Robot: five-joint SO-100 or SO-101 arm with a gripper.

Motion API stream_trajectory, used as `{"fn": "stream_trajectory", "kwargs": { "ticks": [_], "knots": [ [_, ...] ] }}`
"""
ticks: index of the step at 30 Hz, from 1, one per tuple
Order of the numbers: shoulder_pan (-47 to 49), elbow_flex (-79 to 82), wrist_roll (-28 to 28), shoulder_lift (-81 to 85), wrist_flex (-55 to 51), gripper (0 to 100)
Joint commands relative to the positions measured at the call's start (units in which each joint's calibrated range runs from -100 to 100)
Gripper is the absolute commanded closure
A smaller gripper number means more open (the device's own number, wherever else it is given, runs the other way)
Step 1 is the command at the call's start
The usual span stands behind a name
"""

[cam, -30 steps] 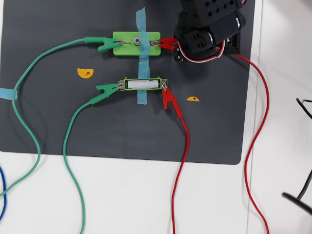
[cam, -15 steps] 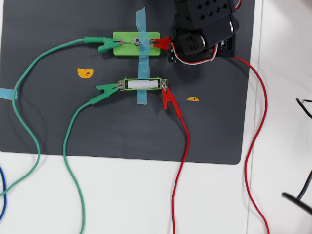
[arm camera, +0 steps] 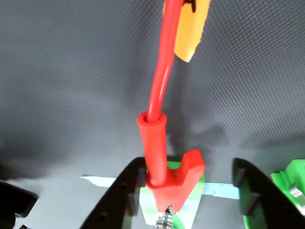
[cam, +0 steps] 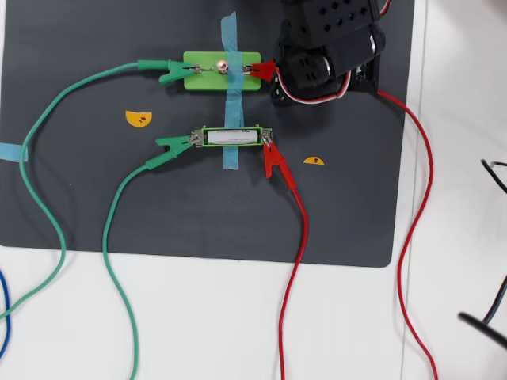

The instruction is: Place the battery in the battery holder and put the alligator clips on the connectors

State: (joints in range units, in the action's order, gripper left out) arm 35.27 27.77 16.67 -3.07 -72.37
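1. Straddling a red clip [arm camera: 169, 179], the gripper [arm camera: 188, 191] has its fingers [arm camera: 125, 191] spread wide on either side, apart from the sleeve; it grips nothing.
2. Under that clip, a silver connector [arm camera: 166, 217] and the light-green block [cam: 222, 71] show, beside blue tape [cam: 230, 95].
3. Across the block, a green clip [cam: 176, 71] bites its other end.
4. Farther off, the battery [cam: 233, 137] lies inside the holder [cam: 265, 131], with another green clip [cam: 173, 145] and red clip [cam: 273, 161] at its ends.
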Motion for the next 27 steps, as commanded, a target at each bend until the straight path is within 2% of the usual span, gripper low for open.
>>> {"fn": "stream_trajectory", "kwargs": {
  "ticks": [1, 8, 14, 19, 24, 27],
  "knots": [
    [-0.39, 0.04, 0.18, 1.24, -0.38, 76],
    [2.23, 0.04, 0.18, 2.26, -0.38, 75],
    [9.1, 3.73, 0.18, 17.74, -1.67, 75],
    [8.79, 9.25, -0.44, 29.48, -1.07, 76],
    [8.29, 14.08, -6.59, 41.9, -1.41, 76],
    [-0.19, 20.57, -10.18, 54.15, -0.64, 76]
  ]
}}
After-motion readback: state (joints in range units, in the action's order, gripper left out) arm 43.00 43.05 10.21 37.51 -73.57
